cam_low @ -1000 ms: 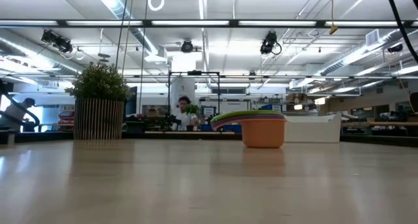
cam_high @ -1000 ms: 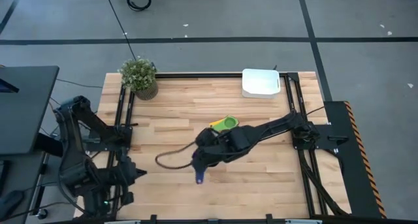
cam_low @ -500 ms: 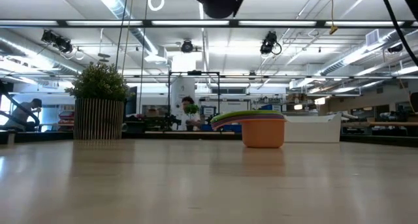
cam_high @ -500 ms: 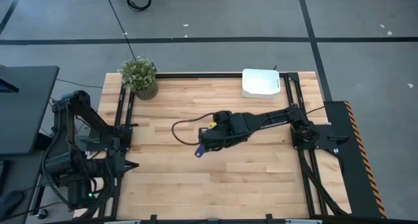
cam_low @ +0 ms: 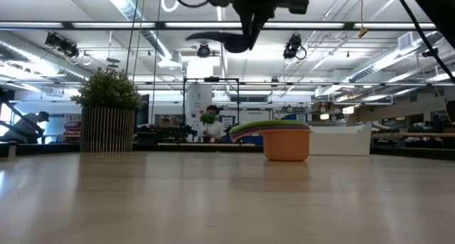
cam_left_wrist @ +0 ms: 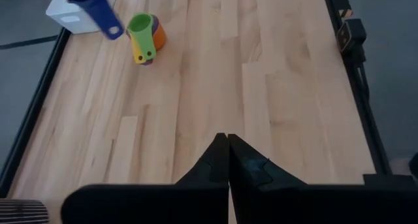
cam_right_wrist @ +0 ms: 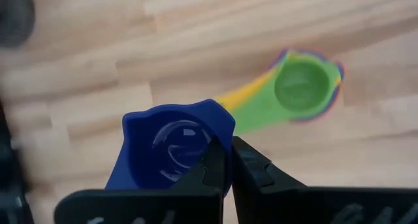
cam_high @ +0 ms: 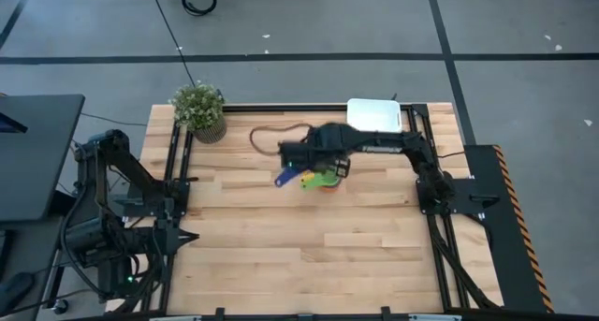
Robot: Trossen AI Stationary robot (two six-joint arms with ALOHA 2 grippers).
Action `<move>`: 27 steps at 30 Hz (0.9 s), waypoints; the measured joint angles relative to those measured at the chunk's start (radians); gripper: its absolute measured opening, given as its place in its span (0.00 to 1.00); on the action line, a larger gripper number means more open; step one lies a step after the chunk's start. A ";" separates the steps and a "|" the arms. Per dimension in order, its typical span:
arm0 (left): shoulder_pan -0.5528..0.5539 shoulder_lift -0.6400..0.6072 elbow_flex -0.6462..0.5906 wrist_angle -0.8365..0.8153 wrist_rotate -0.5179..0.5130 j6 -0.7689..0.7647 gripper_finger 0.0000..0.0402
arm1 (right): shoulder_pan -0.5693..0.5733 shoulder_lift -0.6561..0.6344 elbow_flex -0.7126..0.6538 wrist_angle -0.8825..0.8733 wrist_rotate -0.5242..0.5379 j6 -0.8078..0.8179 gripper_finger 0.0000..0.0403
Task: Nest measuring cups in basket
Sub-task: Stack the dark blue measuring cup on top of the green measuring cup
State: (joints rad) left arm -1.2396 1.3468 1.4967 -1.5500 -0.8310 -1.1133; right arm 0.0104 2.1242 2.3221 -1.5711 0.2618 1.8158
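My right gripper (cam_high: 312,164) is shut on a dark blue measuring cup (cam_right_wrist: 171,147), held in the air just left of a stack of nested cups (cam_high: 324,179). The stack has a green cup on top (cam_right_wrist: 302,88) and an orange one at the bottom (cam_low: 286,144), and it stands on the table by its base. The white basket (cam_high: 375,118) rests at the far right edge. The low view shows the blue cup (cam_low: 219,40) high above the table. My left gripper (cam_left_wrist: 227,160) is shut and empty at the table's near left. My right gripper pinches the blue cup's wall at the rim (cam_right_wrist: 215,140), on the side away from the handle, one finger inside the bowl and one outside. The fingers point down from above. The cup is lifted clear, open side up, its handle (cam_high: 284,180) pointing toward the table's left.
A potted plant (cam_high: 199,110) stands at the far left corner. A dark cable loop (cam_high: 270,135) hangs from my right arm over the table's far part. Black frame rails (cam_high: 175,162) run along the left and right edges. Bare wood lies in the near half.
My right gripper has carried the blue cup from the table's near middle toward the far edge, up to the stack of nested cups, turning as it went. The cup has stayed clear of the table. It has come into the low view from above.
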 joint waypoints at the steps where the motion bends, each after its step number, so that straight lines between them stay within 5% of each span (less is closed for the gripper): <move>1: 0.000 0.000 0.000 -0.006 0.000 -0.001 0.00 | -0.017 0.000 0.000 0.000 -0.003 -0.005 0.03; 15: 0.048 -0.080 0.000 -0.021 -0.059 0.074 0.00 | -0.042 0.000 -0.039 0.000 -0.027 -0.054 0.03; 27: 0.083 -0.135 0.000 -0.021 -0.051 0.168 0.00 | 0.016 -0.051 -0.249 0.000 -0.095 0.098 0.03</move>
State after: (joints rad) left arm -1.1568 1.2116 1.4971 -1.5710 -0.8822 -0.9451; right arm 0.0264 2.0731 2.0727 -1.5716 0.1671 1.9135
